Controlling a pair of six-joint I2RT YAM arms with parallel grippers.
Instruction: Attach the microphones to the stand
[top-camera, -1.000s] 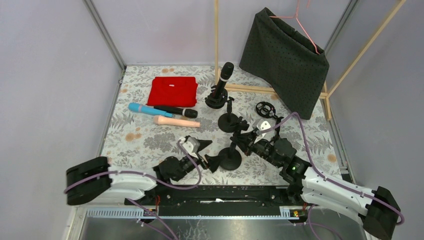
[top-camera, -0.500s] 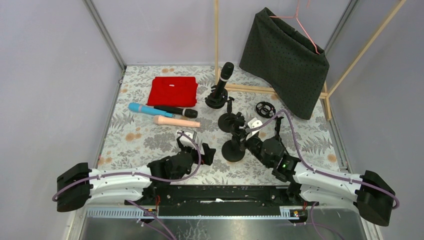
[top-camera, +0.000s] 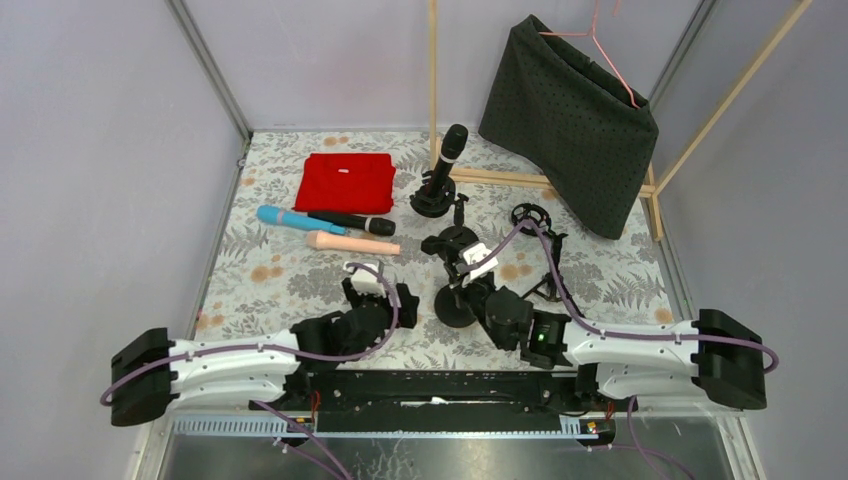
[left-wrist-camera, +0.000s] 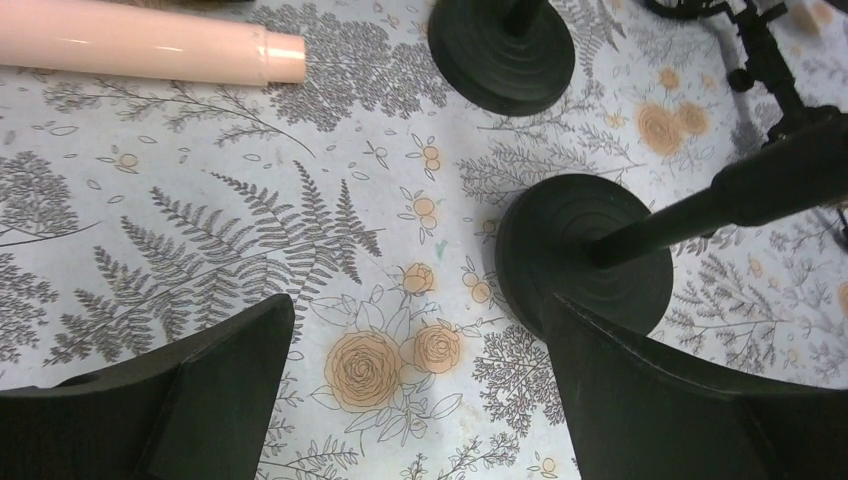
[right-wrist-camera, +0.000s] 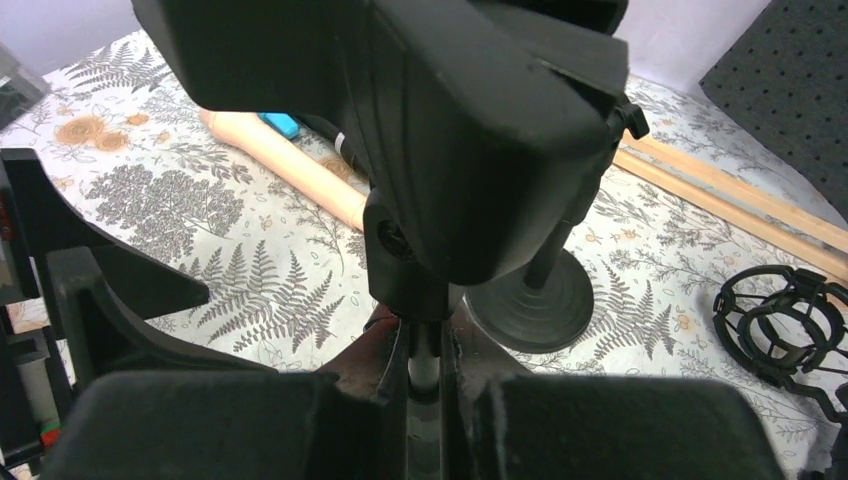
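Observation:
A black microphone (top-camera: 452, 148) stands upright in the far stand (top-camera: 432, 203). The light blue microphone (top-camera: 284, 217), the second black microphone (top-camera: 352, 223) and the peach-pink microphone (top-camera: 352, 243) lie together on the floral mat. My right gripper (top-camera: 468, 287) is shut on the stem (right-wrist-camera: 424, 368) of the near stand (top-camera: 457, 308), whose clip head (right-wrist-camera: 420, 120) fills the right wrist view. My left gripper (top-camera: 378, 297) is open and empty just left of that stand's base (left-wrist-camera: 585, 255). The left gripper (left-wrist-camera: 420, 335) hovers over bare mat, with the peach-pink microphone (left-wrist-camera: 150, 48) beyond it.
A third, empty stand (top-camera: 450, 241) sits between the other two; its base also shows in both wrist views (left-wrist-camera: 502, 50) (right-wrist-camera: 530, 300). A black shock mount (top-camera: 530, 215) lies to the right. A red cloth (top-camera: 345, 182) lies far left. Black fabric on a hanger (top-camera: 570, 115) leans on a wooden frame (top-camera: 500, 178).
Both arms have swung left. My right gripper has carried the near stand slightly left. My left gripper has drawn back from the stand's base toward the microphones.

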